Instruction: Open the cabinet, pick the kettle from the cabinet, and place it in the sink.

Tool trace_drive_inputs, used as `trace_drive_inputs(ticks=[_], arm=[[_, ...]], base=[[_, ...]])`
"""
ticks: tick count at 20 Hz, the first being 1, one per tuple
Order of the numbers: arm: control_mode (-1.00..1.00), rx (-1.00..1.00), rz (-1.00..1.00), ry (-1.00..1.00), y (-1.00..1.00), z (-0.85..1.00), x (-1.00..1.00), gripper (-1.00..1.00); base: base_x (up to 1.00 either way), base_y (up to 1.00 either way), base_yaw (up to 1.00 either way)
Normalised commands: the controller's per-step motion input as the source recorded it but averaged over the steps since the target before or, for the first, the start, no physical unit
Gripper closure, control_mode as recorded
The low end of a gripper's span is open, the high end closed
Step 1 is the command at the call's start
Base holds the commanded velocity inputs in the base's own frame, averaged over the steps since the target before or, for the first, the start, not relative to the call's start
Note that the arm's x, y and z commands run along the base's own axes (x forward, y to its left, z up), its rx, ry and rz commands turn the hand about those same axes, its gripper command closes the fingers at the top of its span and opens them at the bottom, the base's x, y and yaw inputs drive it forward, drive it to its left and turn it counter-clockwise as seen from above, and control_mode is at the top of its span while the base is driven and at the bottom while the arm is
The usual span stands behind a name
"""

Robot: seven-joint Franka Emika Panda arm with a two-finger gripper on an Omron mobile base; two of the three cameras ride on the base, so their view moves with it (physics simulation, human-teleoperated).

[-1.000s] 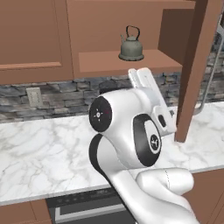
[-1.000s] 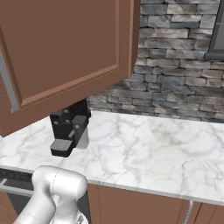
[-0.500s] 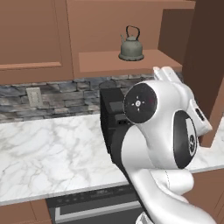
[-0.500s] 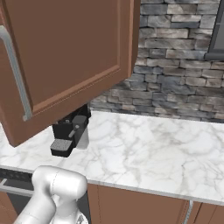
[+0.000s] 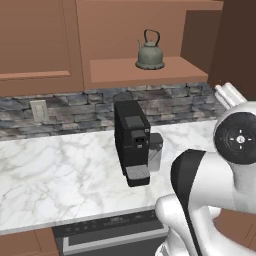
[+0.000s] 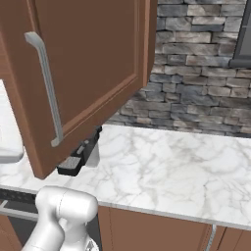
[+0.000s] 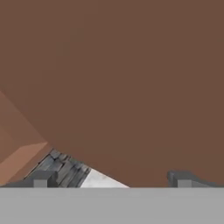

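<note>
The cabinet (image 5: pixel 150 70) stands open, its shelf bare apart from the kettle (image 5: pixel 150 52), a squat grey kettle with a dark loop handle, upright near the shelf's middle. The cabinet door (image 6: pixel 93 73) is swung far out, and its silver bar handle (image 6: pixel 46 88) faces the right base camera. My gripper (image 7: pixel 111 179) is open, its two fingertips (image 7: pixel 41 179) wide apart with nothing between them, close against the door's brown panel (image 7: pixel 131 87). In the left base view my arm (image 5: pixel 220 165) rises at the lower right, below and right of the kettle. The sink is out of view.
A black coffee machine (image 5: pixel 132 145) stands on the marble counter (image 5: pixel 60 175) right under the kettle's shelf; the open door partly hides it (image 6: pixel 78 159) in the right base view. A stone backsplash (image 6: pixel 201 98) runs behind. A wall outlet (image 5: pixel 38 111) sits at left.
The cabinet door has swung further open, its handle coming into full sight. My arm has moved right and lower in the left base view, uncovering the coffee machine. The kettle has not moved.
</note>
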Motion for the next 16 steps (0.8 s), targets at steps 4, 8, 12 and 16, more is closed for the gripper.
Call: trace_drive_inputs(ticks=[4,8,12,16], arm=[[-1.0,-0.09,0.12,0.0,-0.61,0.0,-0.3,-1.0],[-1.0,-0.11,0.11,0.03,-0.6,0.01,-0.27,-1.0],[-1.0,-0.11,0.1,0.09,-0.53,0.0,-0.21,-1.0],[-1.0,-0.14,0.07,0.21,-0.25,0.0,-0.05,-1.0]], base=[[0.0,0.0,0.0],[0.0,0.0,0.0],[0.0,0.0,0.0],[0.0,0.0,0.0]])
